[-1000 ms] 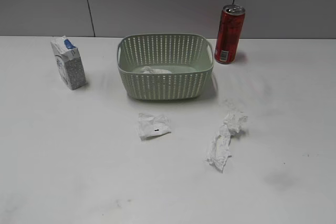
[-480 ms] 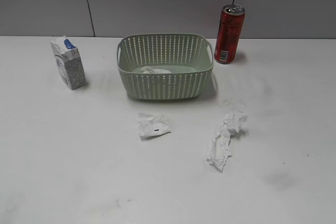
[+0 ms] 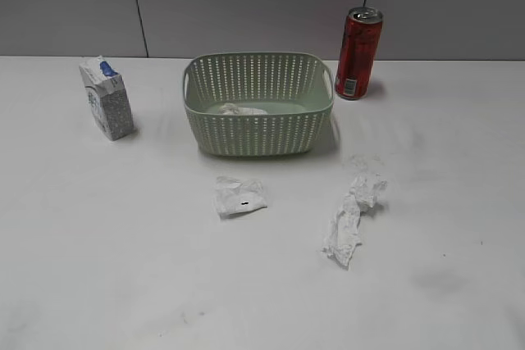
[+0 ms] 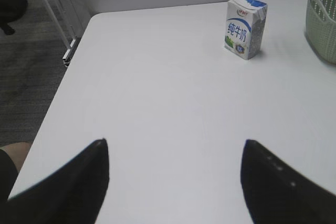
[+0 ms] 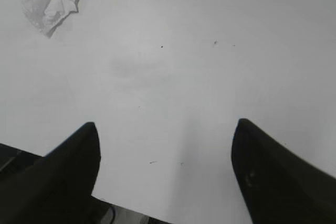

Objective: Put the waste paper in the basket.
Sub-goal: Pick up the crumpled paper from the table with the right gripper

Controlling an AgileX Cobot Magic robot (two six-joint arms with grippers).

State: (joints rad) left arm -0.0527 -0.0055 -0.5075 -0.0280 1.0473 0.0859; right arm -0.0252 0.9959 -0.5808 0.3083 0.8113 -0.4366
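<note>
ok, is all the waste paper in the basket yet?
No: one scrap lies in the basket, but the small wad and the long scrap lie on the table.

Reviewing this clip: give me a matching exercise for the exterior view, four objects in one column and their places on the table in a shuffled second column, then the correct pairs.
Objects:
1. milk carton
2. red can
3. small squarish paper wad
4. long twisted paper scrap

Places:
A. on the table in front of the basket, slightly left of its middle
B. standing behind the basket's right corner
C. lying front right of the basket, stretched toward the camera
D. standing left of the basket

Pairs: 1-D, 2-B, 3-A, 4-C
</note>
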